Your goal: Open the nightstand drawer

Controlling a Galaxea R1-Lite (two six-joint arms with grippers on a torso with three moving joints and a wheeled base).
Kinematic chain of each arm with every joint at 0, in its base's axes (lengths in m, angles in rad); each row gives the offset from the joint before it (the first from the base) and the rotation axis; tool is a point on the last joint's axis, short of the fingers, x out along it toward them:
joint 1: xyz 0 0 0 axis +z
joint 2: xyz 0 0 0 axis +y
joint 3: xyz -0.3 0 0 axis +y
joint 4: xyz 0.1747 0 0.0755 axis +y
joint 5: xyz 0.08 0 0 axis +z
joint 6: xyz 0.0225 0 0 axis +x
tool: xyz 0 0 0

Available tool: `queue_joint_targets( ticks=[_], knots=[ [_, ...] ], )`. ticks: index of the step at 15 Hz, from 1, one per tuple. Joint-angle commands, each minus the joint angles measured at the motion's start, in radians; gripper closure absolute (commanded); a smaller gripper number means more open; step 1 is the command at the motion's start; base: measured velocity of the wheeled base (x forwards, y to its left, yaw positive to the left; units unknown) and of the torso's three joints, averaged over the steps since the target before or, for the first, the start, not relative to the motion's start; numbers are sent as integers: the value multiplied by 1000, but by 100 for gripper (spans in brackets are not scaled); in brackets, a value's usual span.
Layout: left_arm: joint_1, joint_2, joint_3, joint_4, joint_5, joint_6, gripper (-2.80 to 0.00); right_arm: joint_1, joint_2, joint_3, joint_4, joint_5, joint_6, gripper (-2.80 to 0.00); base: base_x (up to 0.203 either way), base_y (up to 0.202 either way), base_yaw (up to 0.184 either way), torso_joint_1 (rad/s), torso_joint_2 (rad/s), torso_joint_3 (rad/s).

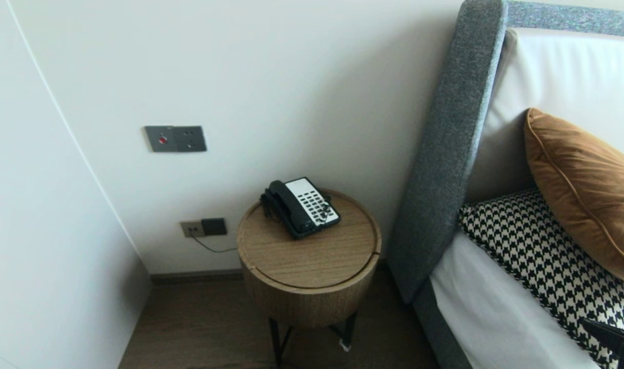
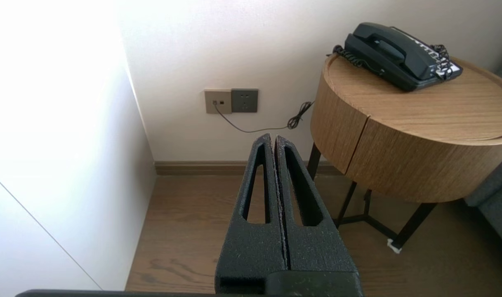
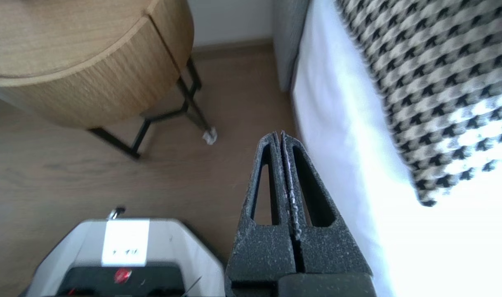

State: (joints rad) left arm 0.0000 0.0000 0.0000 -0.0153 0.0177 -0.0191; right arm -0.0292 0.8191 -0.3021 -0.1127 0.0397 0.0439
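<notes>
Right pincer (image 3: 280,134): pressed together, empty, beside bed (image 3: 337,123) edge.
Left pincer (image 2: 273,137): pressed together, parked.
Telephone (image 1: 300,207): on bedside table (image 1: 312,256), well beyond both pincers.
Risk: right tips may snag the bed if swung wide.

Hotel-style bedroom. Grey fabric headboard (image 1: 445,154) and white-sheeted bed (image 1: 491,318) at right of head view; round wooden bedside table (image 1: 312,256) at centre carries black corded telephone (image 1: 300,207); grey wall switch panel (image 1: 175,138) upper left.
</notes>
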Motion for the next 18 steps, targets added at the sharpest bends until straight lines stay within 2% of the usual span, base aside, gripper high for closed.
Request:
queue_joint_targets(
  ticks=[1, 6, 10, 12, 16, 18],
  knots=[
    [2, -2, 0, -1, 1, -1, 0, -6, -125, 8, 38, -2, -11, 0, 0, 0, 0, 0, 0, 0],
    [0, -2, 0, 0, 1, -1, 0, -16, -285, 60, 106, -1, -27, 0, 0, 0, 0, 0, 0, 0],
    [0, -2, 0, 0, 1, -1, 0, -15, -395, 163, 122, -1, -72, 0, 0, 0, 0, 0, 0, 0],
    [0, -2, 0, 0, 1, -1, 0, -12, -442, 188, 146, 7, -91, 0, 0, 0, 0, 0, 0, 0],
    [0, -2, 0, 0, 1, -1, 0, -14, -576, 240, 194, 10, -179, 0, 0, 0, 0, 0, 0, 0],
    [0, -2, 0, 0, 1, -1, 0, -11, -600, 242, 197, 8, -182, 0, 0, 0, 0, 0, 0, 0]
  ],
)
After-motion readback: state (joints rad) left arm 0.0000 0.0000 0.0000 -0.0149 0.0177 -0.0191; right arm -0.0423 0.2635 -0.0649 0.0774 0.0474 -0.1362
